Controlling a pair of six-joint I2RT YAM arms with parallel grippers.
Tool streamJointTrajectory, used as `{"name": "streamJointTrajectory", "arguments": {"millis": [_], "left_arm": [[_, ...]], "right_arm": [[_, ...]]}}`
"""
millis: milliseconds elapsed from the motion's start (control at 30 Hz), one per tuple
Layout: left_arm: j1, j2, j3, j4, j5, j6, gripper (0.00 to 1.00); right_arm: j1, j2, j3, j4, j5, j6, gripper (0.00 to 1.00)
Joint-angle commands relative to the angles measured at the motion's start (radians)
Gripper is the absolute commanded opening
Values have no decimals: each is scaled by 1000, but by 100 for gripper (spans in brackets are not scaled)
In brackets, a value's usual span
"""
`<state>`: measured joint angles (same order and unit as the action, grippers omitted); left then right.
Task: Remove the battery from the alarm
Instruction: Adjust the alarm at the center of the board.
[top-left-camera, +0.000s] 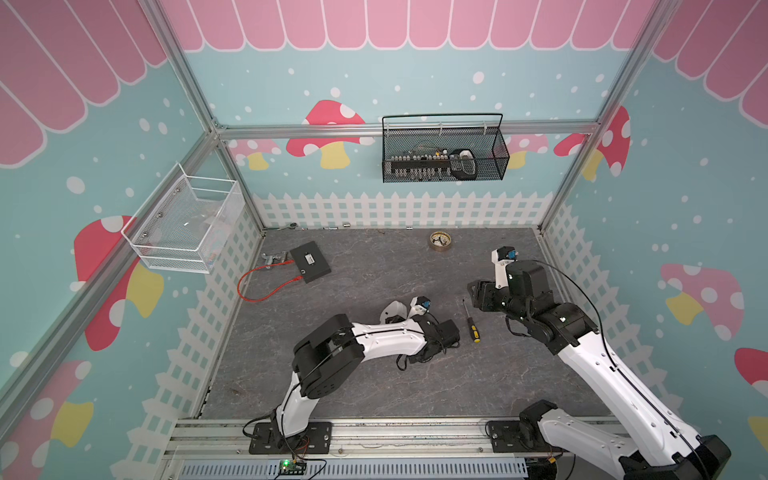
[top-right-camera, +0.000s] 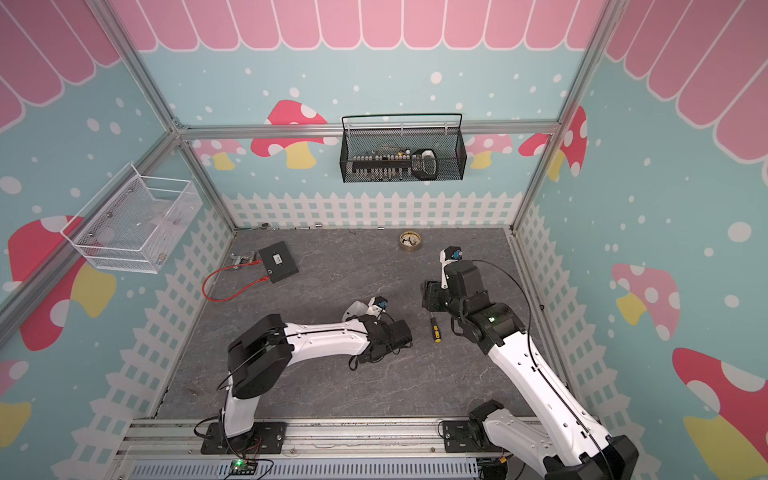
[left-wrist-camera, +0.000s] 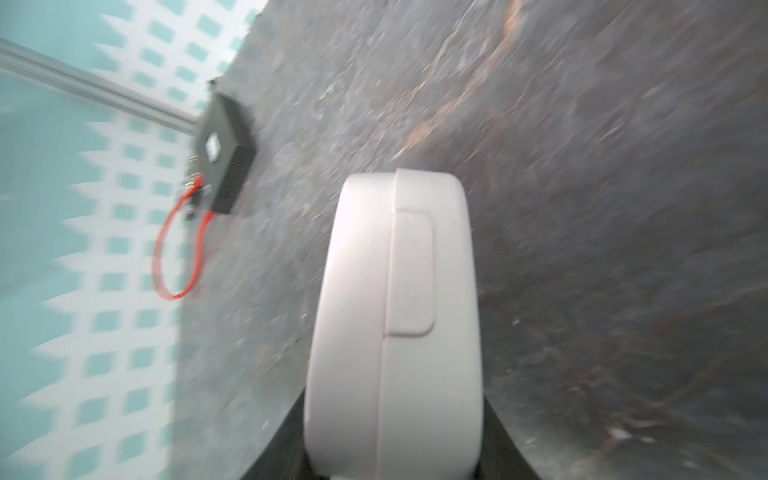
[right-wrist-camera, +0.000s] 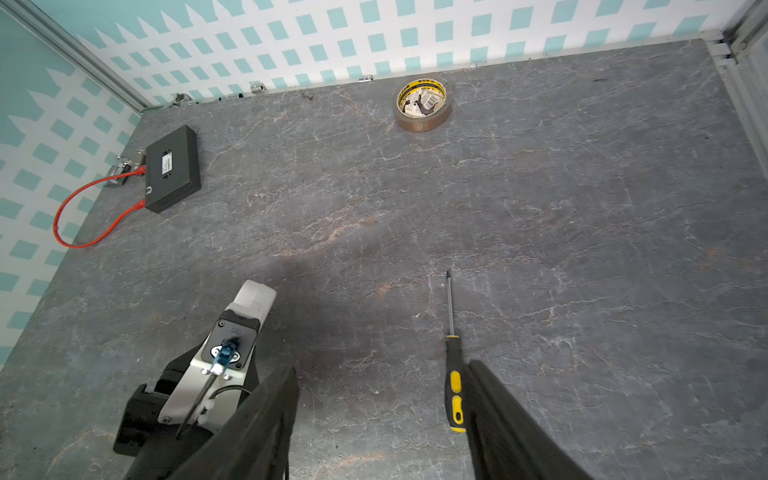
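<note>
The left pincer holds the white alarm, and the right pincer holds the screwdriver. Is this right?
No. The right pincer is open; the screwdriver lies on the table, as the right wrist view shows. The left pincer does hold the alarm.

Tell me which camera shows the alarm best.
The left wrist view: the alarm fills much of the frame, edge-on and blurred, gripped by the left tool. In both top views only its white corner shows past the left arm. The right wrist view catches just one small white end.
</note>
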<state>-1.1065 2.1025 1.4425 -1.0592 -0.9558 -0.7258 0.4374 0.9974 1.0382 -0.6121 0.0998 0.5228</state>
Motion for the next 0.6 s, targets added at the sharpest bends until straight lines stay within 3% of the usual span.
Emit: {"name": "streamJointTrajectory", "arguments": {"millis": [0,67,167,300,400,567], "left_arm": [[-51,99,64,-299,-194,-181,0],[-70,143,60,-295,-178,-185,2],[-90,208,58,-294,-151,-196,19],[-118,244,86,-284,-110,-201,46],[-136,240,103,-269,-89,-188,81],[-161,206,108,-216,-41,-135,95]], "right_arm": [[-25,-32,-25,-43,30,-33,68],[-43,-41,-31,-45,24,-42,68],[-67,-47,-41,-44,9,-55,69],[-86,-45,-45,-42,0,-62,71],[-94,-42,-42,-38,-6,-67,72],[-100,-40,-33,-38,-9,-70,75]]}}
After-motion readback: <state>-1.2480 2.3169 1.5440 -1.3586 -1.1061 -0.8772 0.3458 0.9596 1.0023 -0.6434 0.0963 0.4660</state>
